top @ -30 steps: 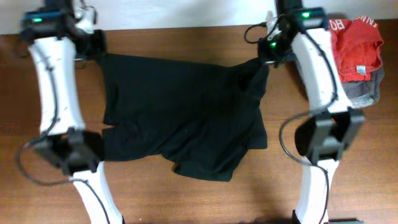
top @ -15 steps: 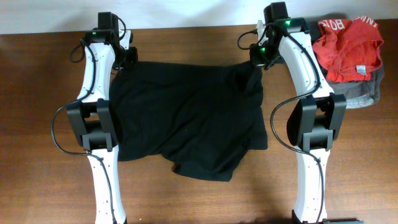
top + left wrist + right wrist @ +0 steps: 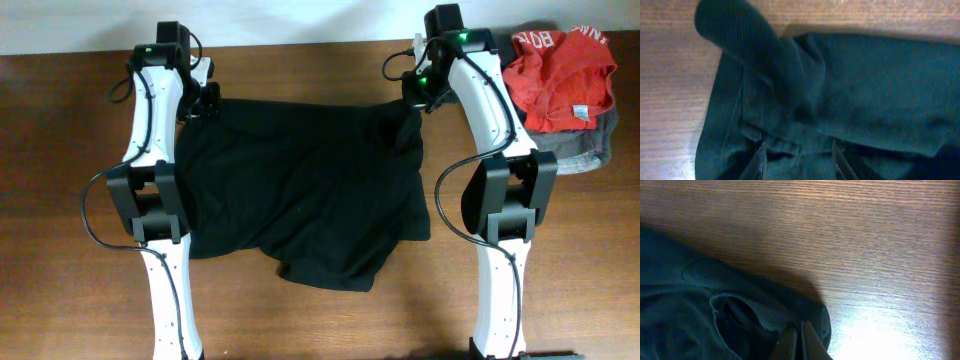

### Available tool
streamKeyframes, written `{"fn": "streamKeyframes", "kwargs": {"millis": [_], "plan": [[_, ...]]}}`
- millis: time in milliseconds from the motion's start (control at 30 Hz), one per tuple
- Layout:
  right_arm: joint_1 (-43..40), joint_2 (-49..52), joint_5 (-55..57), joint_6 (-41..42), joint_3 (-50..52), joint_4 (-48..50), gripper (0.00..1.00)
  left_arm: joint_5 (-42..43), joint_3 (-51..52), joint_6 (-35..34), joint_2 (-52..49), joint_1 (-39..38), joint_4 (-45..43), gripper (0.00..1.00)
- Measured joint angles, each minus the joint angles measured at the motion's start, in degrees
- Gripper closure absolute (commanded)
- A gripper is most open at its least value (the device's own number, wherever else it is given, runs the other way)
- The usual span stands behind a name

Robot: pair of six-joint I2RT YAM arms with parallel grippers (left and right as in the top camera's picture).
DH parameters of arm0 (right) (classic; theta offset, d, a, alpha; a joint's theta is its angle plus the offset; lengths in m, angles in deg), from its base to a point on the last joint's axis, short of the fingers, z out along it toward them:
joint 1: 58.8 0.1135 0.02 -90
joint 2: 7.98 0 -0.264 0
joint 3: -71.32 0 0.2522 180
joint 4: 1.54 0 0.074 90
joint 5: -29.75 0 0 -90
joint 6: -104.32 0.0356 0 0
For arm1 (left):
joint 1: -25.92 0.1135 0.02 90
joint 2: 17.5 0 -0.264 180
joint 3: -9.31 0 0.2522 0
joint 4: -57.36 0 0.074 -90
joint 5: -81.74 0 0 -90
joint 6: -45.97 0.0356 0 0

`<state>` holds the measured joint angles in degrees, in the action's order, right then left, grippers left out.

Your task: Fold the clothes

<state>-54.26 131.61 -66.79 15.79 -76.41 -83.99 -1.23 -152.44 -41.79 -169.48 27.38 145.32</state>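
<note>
Looking down from overhead, you see the black garment (image 3: pixel 300 190) spread over the middle of the table (image 3: pixel 60 220), rumpled, with a lobe sagging toward 6 o'clock. The left gripper (image 3: pixel 205 100) sits at its 10 o'clock corner. The right gripper (image 3: pixel 420 95) sits at its 2 o'clock corner, where the cloth bunches up toward the arm. At the table's 2 o'clock corner a red garment (image 3: pixel 560 70) with white lettering lies on a grey garment (image 3: pixel 585 150), apart from the black one. From this height you cannot judge either gripper's jaws.

The left wrist camera settles that for its side. The left gripper (image 3: pixel 799 162) has its fingers (image 3: pixel 760 161) part open at 6 o'clock of the picture, jaws apart, with black cloth lying across the gap between them. A rolled ridge of fabric runs from 11 o'clock down to the centre. Bare wood shows along the 9 and 12 o'clock edges.

The right wrist camera shows what the overhead hides. The right gripper (image 3: pixel 797 339) has its fingers drawn almost together at 6 o'clock, clamped on the garment's edge. The cloth fills the 7 to 9 o'clock part, with a turned hem just beside the fingers. The rest is bare wood, with a bright glare at 5 o'clock.
</note>
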Motion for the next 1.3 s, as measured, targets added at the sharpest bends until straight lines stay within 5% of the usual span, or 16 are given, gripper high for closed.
{"fn": "streamKeyframes", "kwargs": {"millis": [833, 1000, 1300], "plan": [[0.0, 0.0, 0.0, -0.4, 0.0, -0.9, 0.96, -3.2, 0.0, 1.2, -3.5, 0.0, -0.5, 0.67], [0.0, 0.0, 0.0, -0.4, 0.0, -0.9, 0.96, -3.5, 0.0, 1.7, -3.5, 0.0, -1.0, 0.99], [0.0, 0.0, 0.0, -0.4, 0.0, -0.9, 0.96, -3.4, 0.0, 1.7, -3.6, 0.1, -1.0, 0.99]]}}
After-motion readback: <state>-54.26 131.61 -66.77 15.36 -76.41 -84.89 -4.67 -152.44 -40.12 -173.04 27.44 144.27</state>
